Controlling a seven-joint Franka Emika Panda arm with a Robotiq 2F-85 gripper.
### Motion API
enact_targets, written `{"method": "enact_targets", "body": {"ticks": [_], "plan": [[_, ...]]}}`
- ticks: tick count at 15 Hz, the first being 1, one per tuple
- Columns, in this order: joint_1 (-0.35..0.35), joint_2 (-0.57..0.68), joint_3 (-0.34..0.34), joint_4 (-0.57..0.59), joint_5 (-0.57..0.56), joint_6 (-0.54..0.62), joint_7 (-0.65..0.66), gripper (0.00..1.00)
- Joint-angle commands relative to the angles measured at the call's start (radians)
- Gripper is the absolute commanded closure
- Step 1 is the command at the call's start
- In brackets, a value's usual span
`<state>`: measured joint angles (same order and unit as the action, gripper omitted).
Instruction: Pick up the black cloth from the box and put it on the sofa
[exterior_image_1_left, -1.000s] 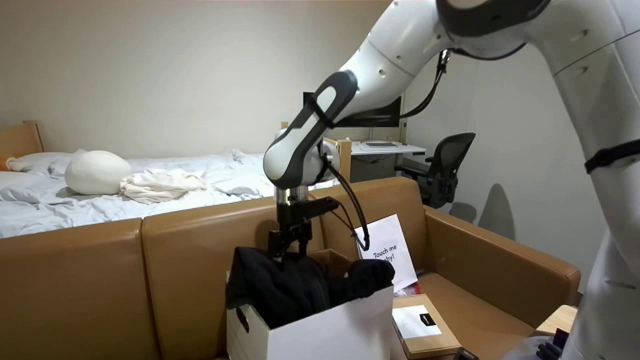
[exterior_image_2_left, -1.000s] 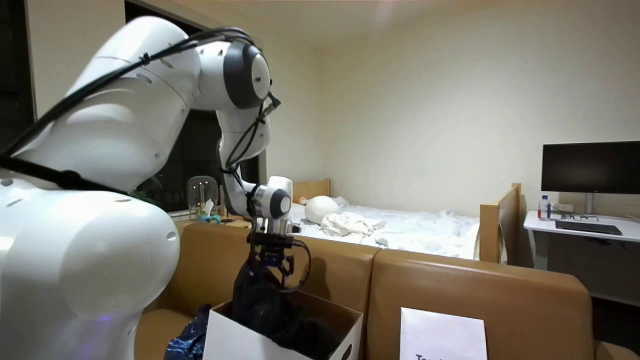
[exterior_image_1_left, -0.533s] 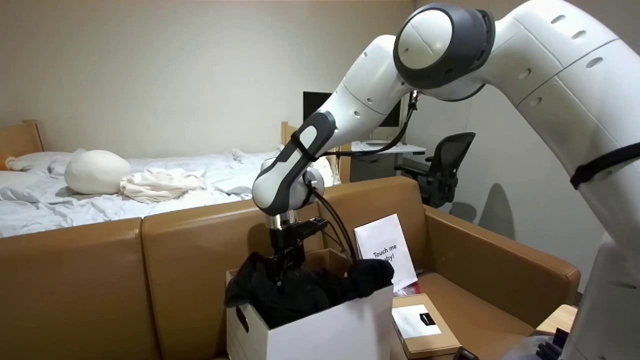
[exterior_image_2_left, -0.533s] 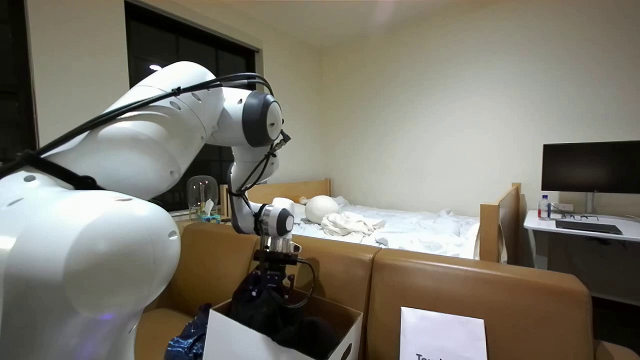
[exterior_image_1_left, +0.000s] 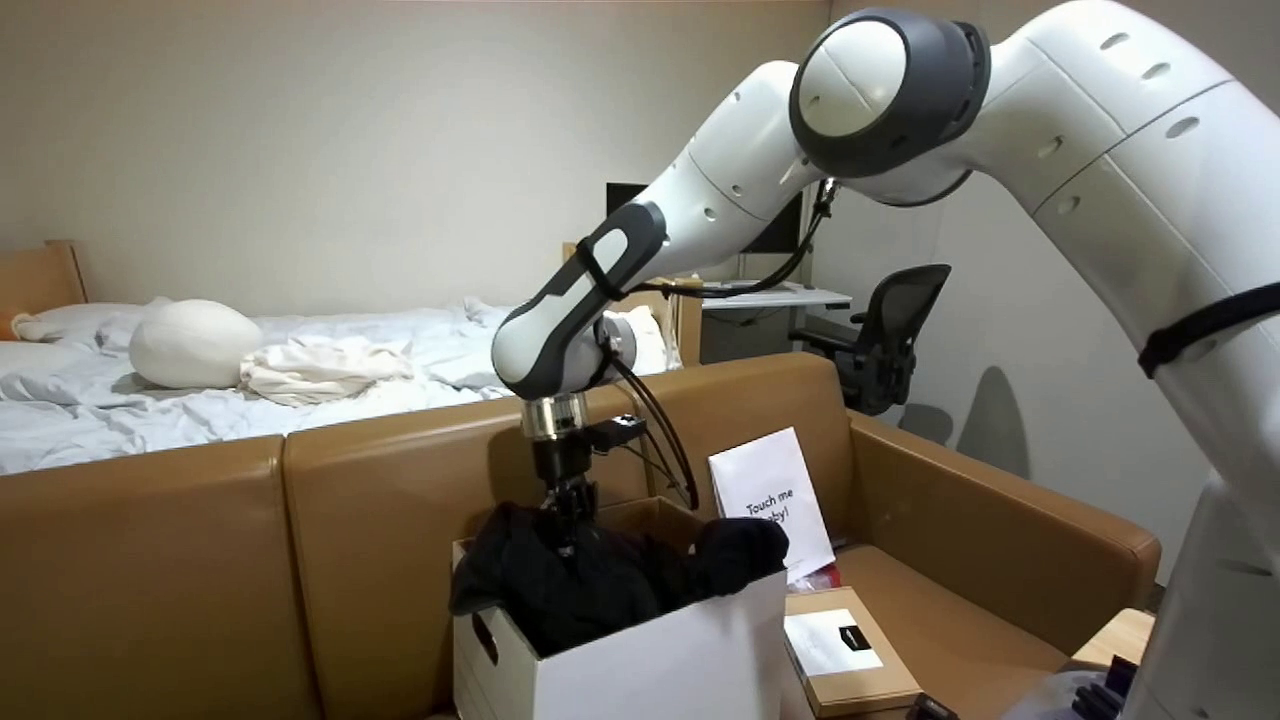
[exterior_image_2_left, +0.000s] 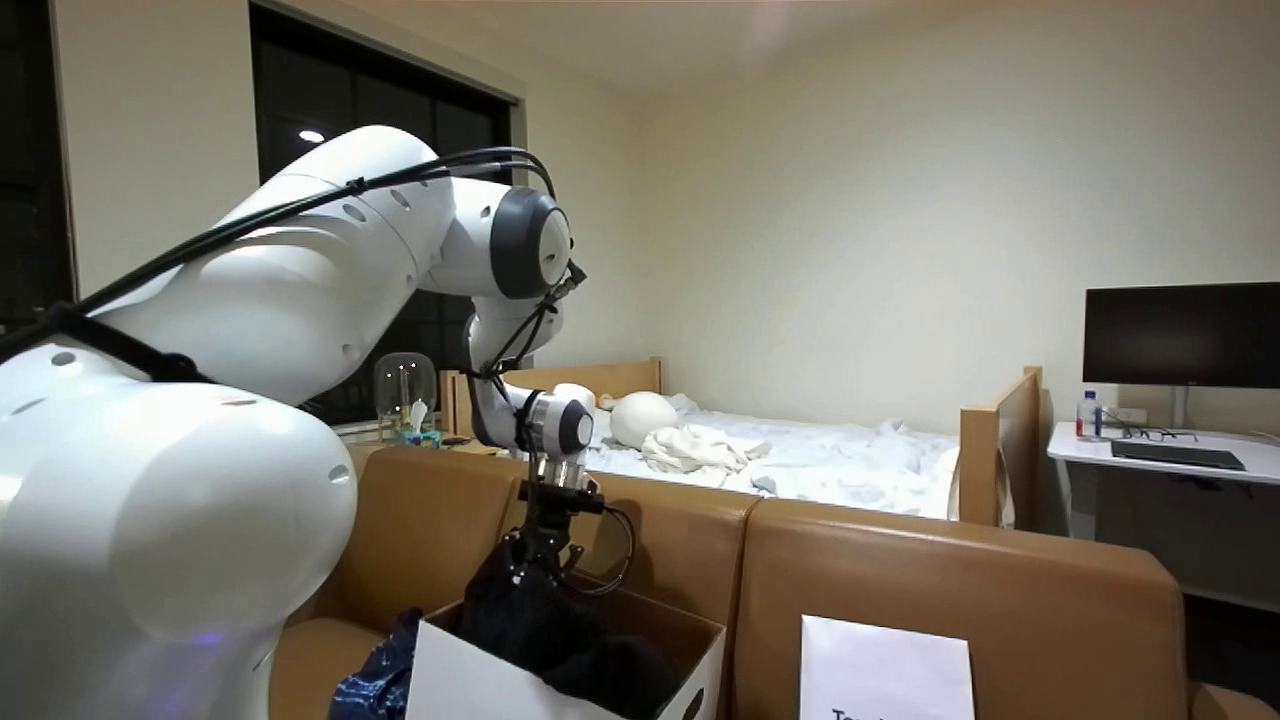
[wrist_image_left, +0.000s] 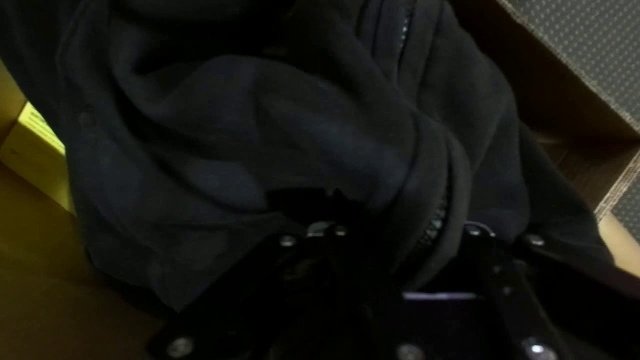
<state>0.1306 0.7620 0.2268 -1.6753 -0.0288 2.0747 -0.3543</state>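
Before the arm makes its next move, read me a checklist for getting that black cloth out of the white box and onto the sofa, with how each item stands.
1. Gripper down at the black cloth: ok, in both exterior views.
2. Firm grip: cannot tell; the wrist view shows a zipped fold between the jaws, but black on black hides whether they pinch it.
3. Cloth out of the white box: not ok; it lies inside and drapes over the edge.
4. Yellow package free of the cloth: cannot tell; the cloth overlaps it in the wrist view.
5. Sofa beside the box unobstructed: not ok; a flat brown package lies there, near a paper sign.
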Motion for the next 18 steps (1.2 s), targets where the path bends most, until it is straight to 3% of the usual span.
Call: {"method": "enact_targets", "body": {"ticks": [1, 5, 6, 14, 18], "plan": [[-0.061, -0.009, 0.052, 0.021, 0.056, -0.12, -0.156, 0.93], [-0.085, -0.035, 0.068, 0.038, 0.081, -0.237, -0.253, 0.97], [-0.079, -0.076, 0.057, 0.015, 0.074, -0.238, -0.236, 0.94], [-0.034, -0.484, -0.02, -0.234, 0.026, -0.107, -0.003, 0.95], [-0.05, -0.691, -0.061, -0.338, 0.041, -0.087, 0.094, 0.95]]}}
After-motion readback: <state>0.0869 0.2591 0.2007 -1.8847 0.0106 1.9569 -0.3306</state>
